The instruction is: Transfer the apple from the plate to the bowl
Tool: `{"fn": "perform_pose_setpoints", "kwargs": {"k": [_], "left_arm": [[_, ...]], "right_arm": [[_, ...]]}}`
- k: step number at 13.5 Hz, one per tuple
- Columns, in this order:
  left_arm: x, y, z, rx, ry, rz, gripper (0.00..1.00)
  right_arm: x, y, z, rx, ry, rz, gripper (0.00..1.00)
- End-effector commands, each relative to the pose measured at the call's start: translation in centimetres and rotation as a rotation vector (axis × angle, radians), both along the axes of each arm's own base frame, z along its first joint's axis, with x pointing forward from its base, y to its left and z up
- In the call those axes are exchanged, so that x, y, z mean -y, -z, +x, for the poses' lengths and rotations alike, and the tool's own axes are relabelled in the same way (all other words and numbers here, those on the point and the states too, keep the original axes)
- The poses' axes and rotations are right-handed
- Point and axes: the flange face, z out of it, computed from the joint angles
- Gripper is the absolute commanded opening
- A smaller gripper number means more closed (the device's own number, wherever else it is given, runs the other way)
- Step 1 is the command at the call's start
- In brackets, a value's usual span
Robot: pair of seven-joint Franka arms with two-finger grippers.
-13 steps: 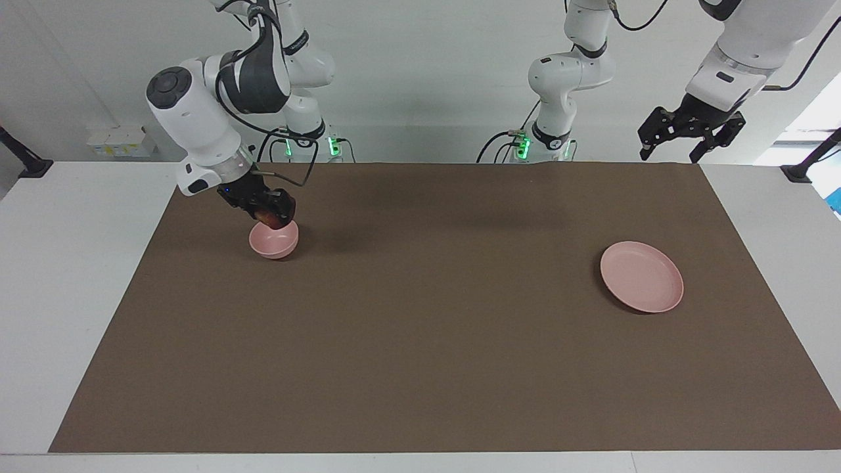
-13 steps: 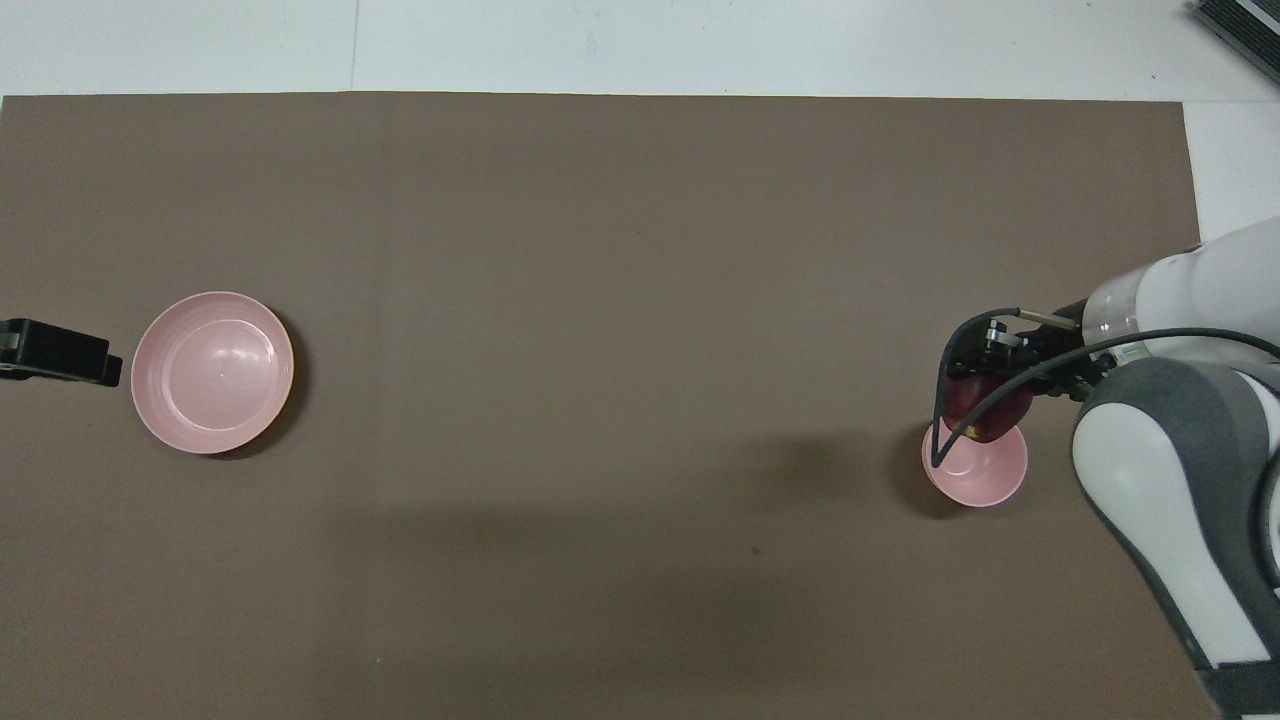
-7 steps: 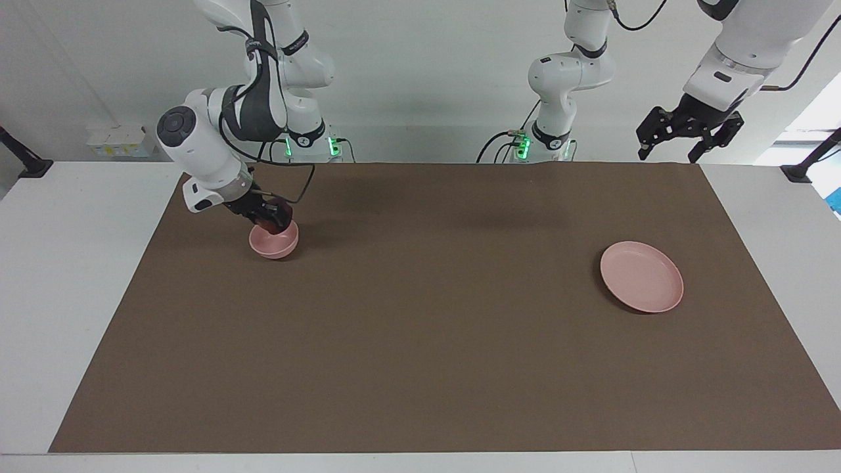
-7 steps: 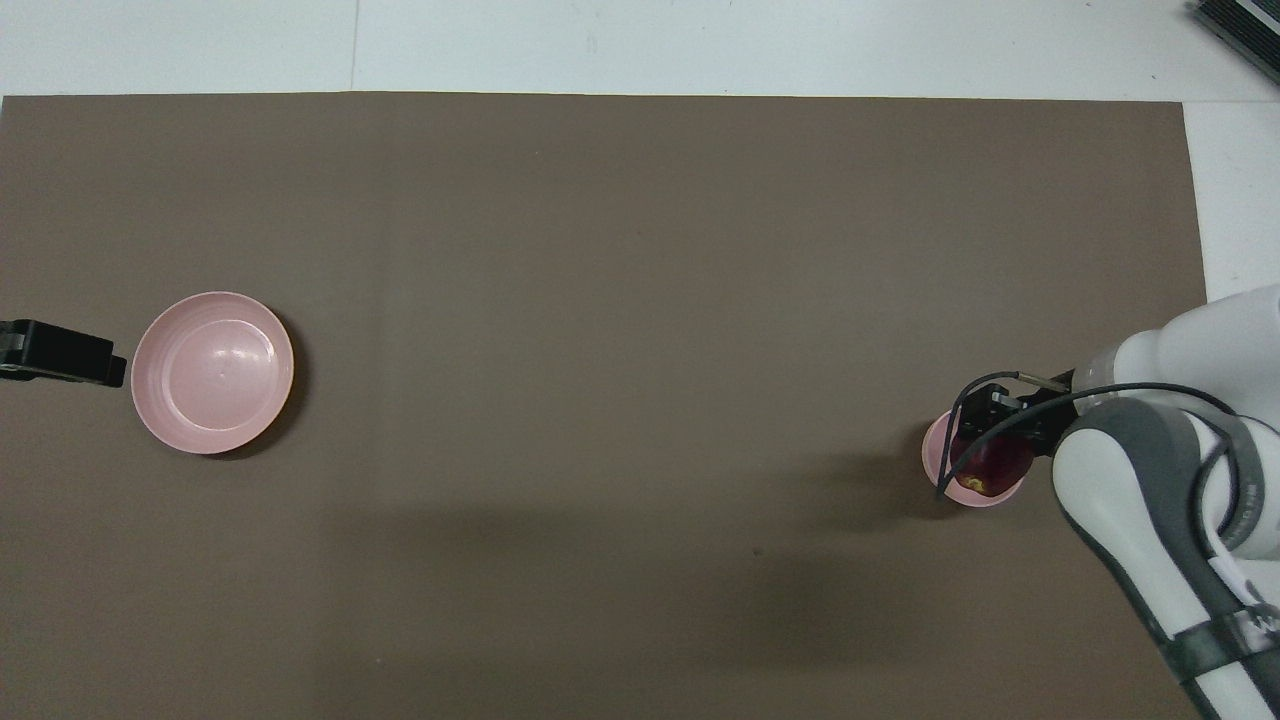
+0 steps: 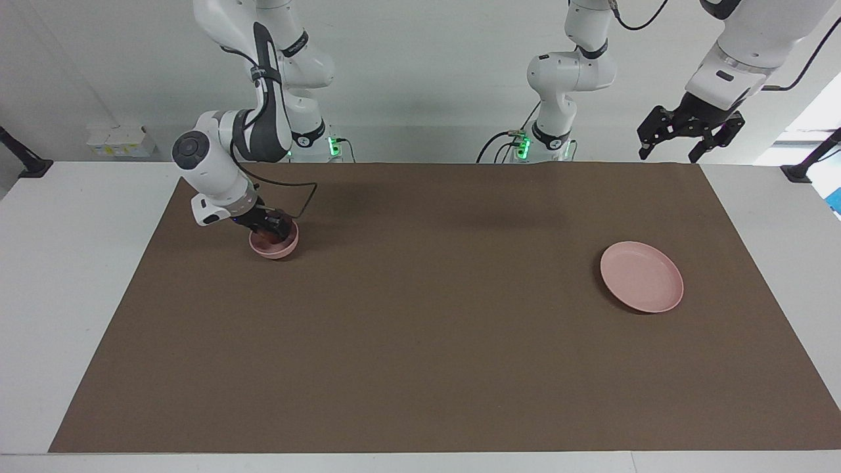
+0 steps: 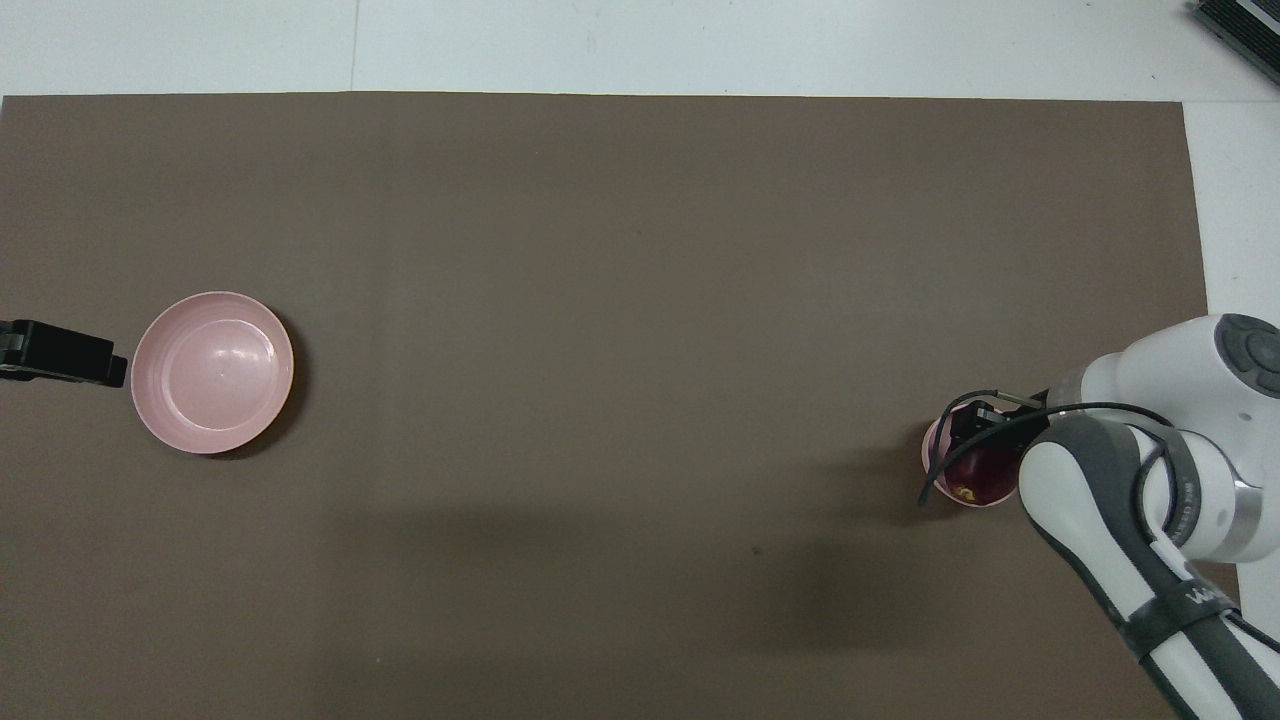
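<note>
Right gripper [image 5: 271, 230] opening around the apple [image 6: 975, 480], which sits inside the bowl [image 5: 274, 248] at the right arm's end, directly under the fingers. Plate [image 5: 641, 276] bare. Left gripper [image 5: 677, 139] waits open, raised near the plate's end.

The brown surface [image 6: 640, 300] lies bare between the plate [image 6: 212, 372] at nine o'clock and the bowl [image 6: 935, 452] at three o'clock in the overhead view. The right tool [image 5: 271, 226] fills the bowl's mouth. The left tool [image 5: 690, 131] hangs raised off the surface's edge.
</note>
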Motion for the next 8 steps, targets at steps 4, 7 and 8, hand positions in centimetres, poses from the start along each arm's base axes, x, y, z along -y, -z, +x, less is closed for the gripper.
{"fn": "perform_pose_setpoints", "kwargs": {"k": [4,7,8], "left_arm": [[-0.3,-1.0,0.0,0.028,-0.008,0.004,1.00],[-0.3,-1.0,-0.5,0.005,0.003,0.007,1.00],[0.1,-1.0,-0.5,0.005,0.003,0.007,1.00]], "right_arm": [[0.5,-11.0,4.2,0.086,-0.175,-0.076,1.00],[0.8,-16.8,6.1,0.172,-0.230,-0.121,1.00],[0.8,-18.5,6.5,0.191,-0.227,-0.125,1.00]]}}
